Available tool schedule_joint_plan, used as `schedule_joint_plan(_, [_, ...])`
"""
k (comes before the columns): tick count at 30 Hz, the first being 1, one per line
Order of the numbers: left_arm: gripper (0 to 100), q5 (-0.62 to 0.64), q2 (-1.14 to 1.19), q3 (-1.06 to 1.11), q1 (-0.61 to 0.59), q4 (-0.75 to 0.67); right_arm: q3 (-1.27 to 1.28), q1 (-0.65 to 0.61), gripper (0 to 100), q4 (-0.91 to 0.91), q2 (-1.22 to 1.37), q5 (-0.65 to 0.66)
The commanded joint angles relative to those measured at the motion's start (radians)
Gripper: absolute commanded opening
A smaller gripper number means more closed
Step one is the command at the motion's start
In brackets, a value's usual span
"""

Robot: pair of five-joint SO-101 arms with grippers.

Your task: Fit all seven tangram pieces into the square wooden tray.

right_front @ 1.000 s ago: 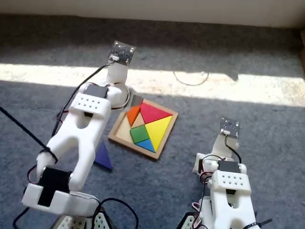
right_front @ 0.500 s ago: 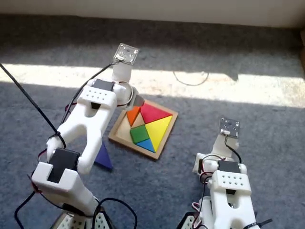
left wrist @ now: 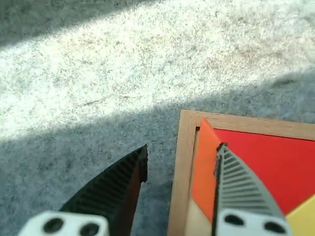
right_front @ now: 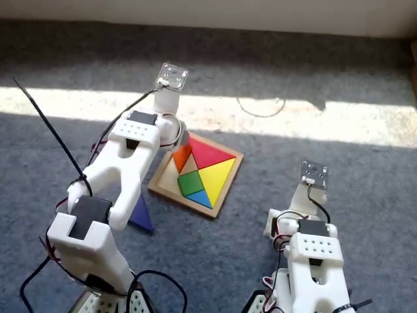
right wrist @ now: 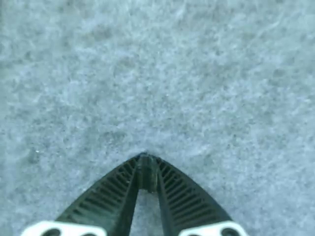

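Right now left jaws are hanging released, straddling the tray rim at its corner: one jaw over the orange piece, the other over open carpet outside. Six pieces are sitting in the tray around one bare wood gap. One dark blue triangle is lying loose, well back from those jaws. Right jaws are sitting clenched over carpet.

Nothing legible anywhere; the wrist camera board may bear markings, but too small to tell.

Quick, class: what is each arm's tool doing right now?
Left tool: open, holding nothing, astride the tray rim.
Right tool: closed, empty.
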Motion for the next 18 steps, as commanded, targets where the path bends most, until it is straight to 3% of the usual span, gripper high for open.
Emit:
schedule_joint_plan(1, [22, 0.003, 0.004, -0.012, -0.019, -0.017, -0.004, 0.010, 0.5, -0.016, -0.016, 0.011])
schedule_joint_plan(18, [22, 0.006, 0.001, -0.004, -0.008, 0.057, 0.019, 0.010, 0.5, -0.018, -0.024, 0.011])
